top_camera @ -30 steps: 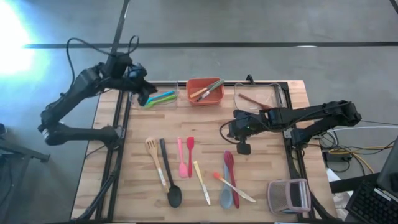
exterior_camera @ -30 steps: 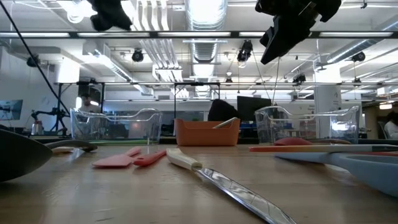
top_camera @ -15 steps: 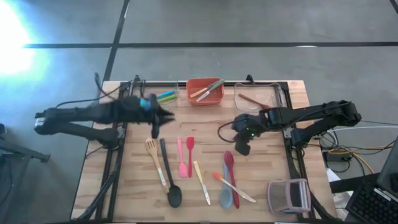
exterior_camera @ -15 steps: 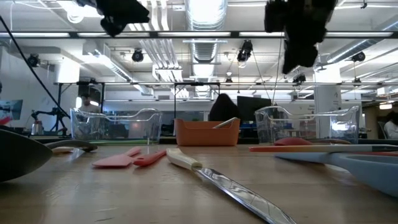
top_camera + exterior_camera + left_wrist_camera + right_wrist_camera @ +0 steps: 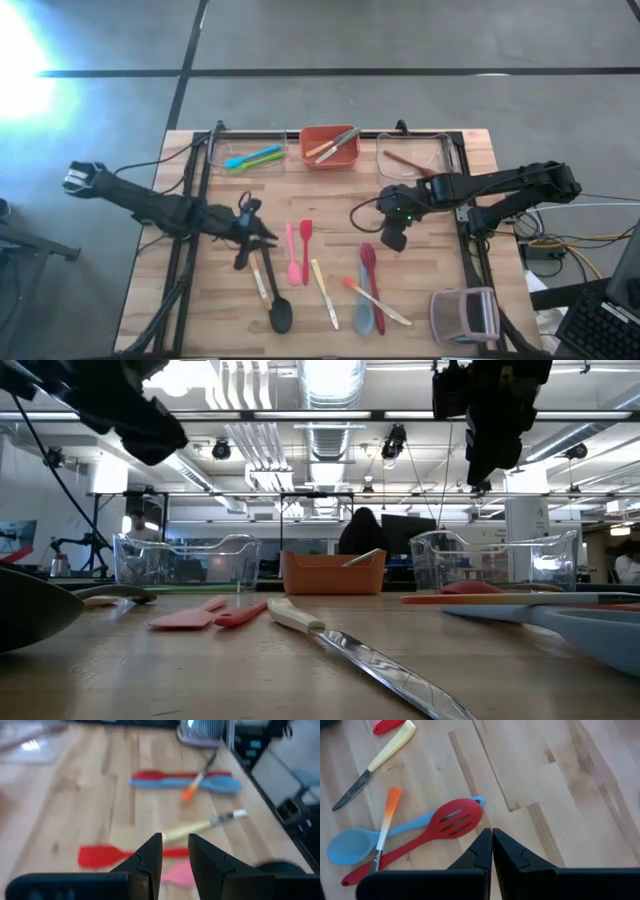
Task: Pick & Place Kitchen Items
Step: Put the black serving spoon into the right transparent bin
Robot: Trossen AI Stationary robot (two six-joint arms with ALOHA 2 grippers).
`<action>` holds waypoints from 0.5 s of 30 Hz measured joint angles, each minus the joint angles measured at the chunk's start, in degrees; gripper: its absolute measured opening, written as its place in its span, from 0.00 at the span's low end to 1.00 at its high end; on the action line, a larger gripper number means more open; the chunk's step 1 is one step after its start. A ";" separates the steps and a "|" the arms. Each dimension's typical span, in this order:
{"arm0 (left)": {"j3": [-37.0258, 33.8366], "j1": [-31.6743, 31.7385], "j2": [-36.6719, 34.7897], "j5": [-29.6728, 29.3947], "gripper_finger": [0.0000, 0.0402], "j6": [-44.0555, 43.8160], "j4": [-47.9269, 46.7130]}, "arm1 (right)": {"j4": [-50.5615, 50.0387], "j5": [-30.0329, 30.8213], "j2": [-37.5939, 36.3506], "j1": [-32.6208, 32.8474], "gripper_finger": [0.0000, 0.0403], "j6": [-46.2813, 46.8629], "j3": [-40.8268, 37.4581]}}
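Observation:
Several kitchen items lie loose on the wooden table: a wooden spatula [image 5: 245,238], a black spoon [image 5: 277,305], a pink spatula [image 5: 291,258], a red spatula [image 5: 305,240], a cream-handled knife [image 5: 323,292], a red slotted spoon [image 5: 369,268], a blue spoon [image 5: 362,312] and an orange-handled tool [image 5: 372,300]. My left gripper [image 5: 260,233] hovers well above the wooden spatula and the black spoon's handle, pointing toward the table's right; its fingers [image 5: 154,854] stand slightly apart with nothing between them. My right gripper [image 5: 391,238] hangs shut and empty above bare wood, just beyond the red slotted spoon [image 5: 452,822].
Along the far edge stand a clear bin [image 5: 250,157] holding blue and green utensils, an orange bin [image 5: 330,146] with utensils, and a second clear bin [image 5: 412,160] with a dark red one. A mesh holder [image 5: 465,315] lies at the near right corner.
My left gripper has swung from over the far-left clear bin toward the table's near edge and down, tipping closer to level, and now hovers over the wooden spatula. My right gripper has rolled about its wrist and stayed in place. No utensil has moved.

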 joint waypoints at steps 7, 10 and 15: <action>8.06 -5.70 0.94 -3.82 0.24 -14.25 -20.80 | 0.20 0.59 0.00 0.00 0.02 0.02 0.00; 8.38 -7.09 1.38 -3.83 0.24 -25.98 -22.18 | 0.22 1.43 0.00 -0.02 0.02 0.00 0.00; 4.72 -8.27 2.31 -4.38 0.24 -44.78 -20.11 | 0.35 1.45 0.00 -0.02 0.02 0.02 0.00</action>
